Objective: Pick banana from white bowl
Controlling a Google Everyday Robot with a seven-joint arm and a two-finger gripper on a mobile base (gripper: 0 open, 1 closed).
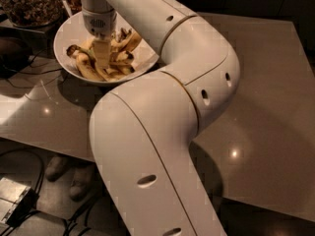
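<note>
Though half-hidden — gripper (102, 59) in white bowl (68, 31)

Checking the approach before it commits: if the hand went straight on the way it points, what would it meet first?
Probably the bananas: the hand points down into the white bowl, right over them, perhaps touching; depth is unclear.
</note>
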